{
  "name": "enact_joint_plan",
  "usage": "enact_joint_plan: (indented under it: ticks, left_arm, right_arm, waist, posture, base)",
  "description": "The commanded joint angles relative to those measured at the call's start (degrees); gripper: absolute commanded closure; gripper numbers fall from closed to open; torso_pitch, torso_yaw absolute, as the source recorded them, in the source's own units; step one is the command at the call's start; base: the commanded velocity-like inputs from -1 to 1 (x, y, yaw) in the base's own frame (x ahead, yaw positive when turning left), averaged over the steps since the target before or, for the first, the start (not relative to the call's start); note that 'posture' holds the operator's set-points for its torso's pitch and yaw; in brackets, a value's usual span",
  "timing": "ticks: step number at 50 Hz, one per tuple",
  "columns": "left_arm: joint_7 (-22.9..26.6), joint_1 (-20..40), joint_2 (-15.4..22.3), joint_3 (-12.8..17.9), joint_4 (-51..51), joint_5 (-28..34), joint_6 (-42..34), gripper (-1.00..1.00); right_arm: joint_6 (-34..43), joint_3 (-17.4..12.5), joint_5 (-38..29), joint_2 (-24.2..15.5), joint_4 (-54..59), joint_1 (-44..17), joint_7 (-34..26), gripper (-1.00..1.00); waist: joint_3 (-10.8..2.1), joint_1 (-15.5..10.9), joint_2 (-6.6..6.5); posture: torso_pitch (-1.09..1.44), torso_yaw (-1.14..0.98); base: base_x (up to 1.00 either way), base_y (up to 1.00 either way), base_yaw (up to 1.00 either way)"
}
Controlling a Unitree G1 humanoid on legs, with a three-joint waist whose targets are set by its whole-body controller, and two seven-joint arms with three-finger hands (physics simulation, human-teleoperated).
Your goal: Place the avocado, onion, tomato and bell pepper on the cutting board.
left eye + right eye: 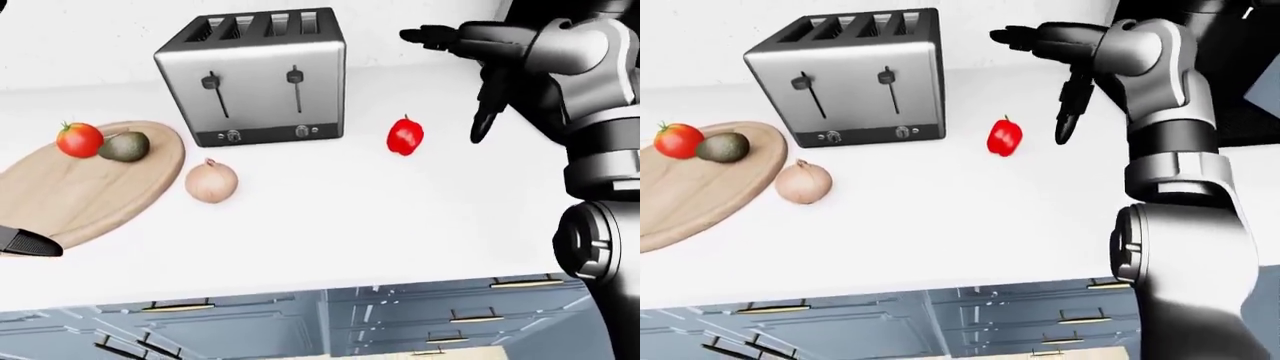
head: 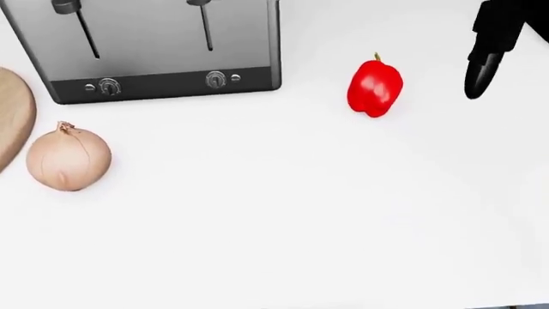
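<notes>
The tomato (image 1: 79, 139) and the avocado (image 1: 124, 146) rest on the round wooden cutting board (image 1: 70, 199) at the left of the left-eye view. Just off the board's right rim, the onion (image 1: 211, 181) sits on the white counter. The red bell pepper (image 1: 404, 136) stands to the right of the toaster. My right hand (image 1: 1030, 86) hovers open above and right of the pepper, one finger (image 2: 484, 71) hanging down, holding nothing. Only a black fingertip (image 1: 28, 244) of my left hand shows, over the board's lower left edge.
A silver four-slot toaster (image 1: 255, 75) stands between the board and the pepper, near the wall. The white counter's (image 1: 330, 225) near edge runs along the bottom of both eye views, with blue-grey cabinet fronts (image 1: 330, 322) below it.
</notes>
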State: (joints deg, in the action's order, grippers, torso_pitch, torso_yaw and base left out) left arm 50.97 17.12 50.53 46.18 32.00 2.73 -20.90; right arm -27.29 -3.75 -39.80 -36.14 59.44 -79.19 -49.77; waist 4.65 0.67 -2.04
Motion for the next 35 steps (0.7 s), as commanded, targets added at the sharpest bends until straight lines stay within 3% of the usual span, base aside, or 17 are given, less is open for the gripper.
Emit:
enact_joint_plan:
  ticks: [1, 26, 35]
  left_arm:
    - [-0.89, 0.71, 1.04, 1.08, 0.6, 0.02, 0.63, -1.0]
    - [-0.81, -0.53, -1.18, 1.62, 2.08, -0.09, 0.75, -1.0]
    - [-0.58, -1.19, -1.96, 2.16, 1.97, -0.25, 1.61, -1.0]
  right_arm:
    - [0.15, -0.76, -0.38, -0.06, -0.91, -2.97, 1.38, -1.0]
    - [1.86, 2.81, -11.57, 6.73, 13.23, -12.96, 11.35, -1.0]
    - [4.34, 3.52, -15.15, 9.59, 14.86, -14.16, 10.76, -1.0]
  waist:
    - [-1.28, 0.03, -0.18]
    - [-1.88, 0.48, -1.36]
    - [-2.02, 0.48, -1.39]
  posture:
    - [0.0, 0.0]
    - [0.0, 0.0]
    - [0.0, 0.0]
  base:
    - [0.0, 0.0, 0.0]
    - [0.0, 0.0, 0.0]
    - [0.0, 0.0, 0.0]
